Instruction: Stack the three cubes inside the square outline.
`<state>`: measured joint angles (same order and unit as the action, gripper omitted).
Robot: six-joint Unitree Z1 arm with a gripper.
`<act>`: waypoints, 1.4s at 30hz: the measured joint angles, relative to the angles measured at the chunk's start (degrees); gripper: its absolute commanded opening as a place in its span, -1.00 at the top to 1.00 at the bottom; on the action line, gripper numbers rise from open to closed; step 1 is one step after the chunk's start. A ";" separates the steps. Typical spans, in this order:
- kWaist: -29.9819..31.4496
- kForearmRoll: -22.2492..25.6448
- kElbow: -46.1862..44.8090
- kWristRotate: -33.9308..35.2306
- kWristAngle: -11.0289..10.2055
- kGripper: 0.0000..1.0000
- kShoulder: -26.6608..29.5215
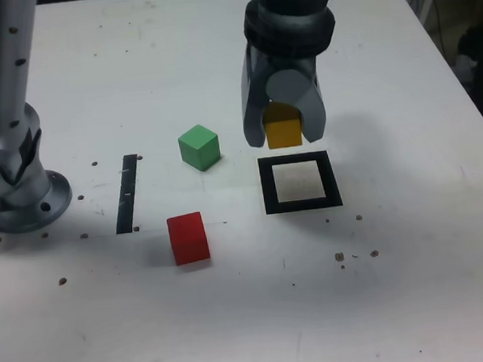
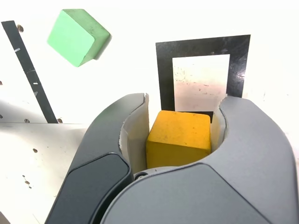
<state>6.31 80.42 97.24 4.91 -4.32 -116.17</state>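
Tool jaws pinch the yellow cube by two opposite faces, carrying it clear of the surface just behind the square outline, seemingly to seat it first, while green cube and red cube wait beyond the outline's exterior-view left edge.

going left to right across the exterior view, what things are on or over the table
grey robot arm base → narrow black strip → red cube → green cube → yellow cube, held in the gripper above the black square outline
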 measured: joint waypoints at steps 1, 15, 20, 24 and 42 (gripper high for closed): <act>0.00 -0.02 -0.01 0.00 0.02 0.65 -0.19; 0.00 -1.54 -0.07 -0.01 0.58 0.64 -3.96; -0.18 -2.70 -1.07 -0.15 1.27 0.60 -4.46; -0.24 -3.25 -1.18 -0.26 1.60 0.58 -4.58; -0.80 -14.34 -7.42 -1.49 4.44 -0.99 -2.94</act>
<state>5.51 66.08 89.82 3.42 0.12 -119.10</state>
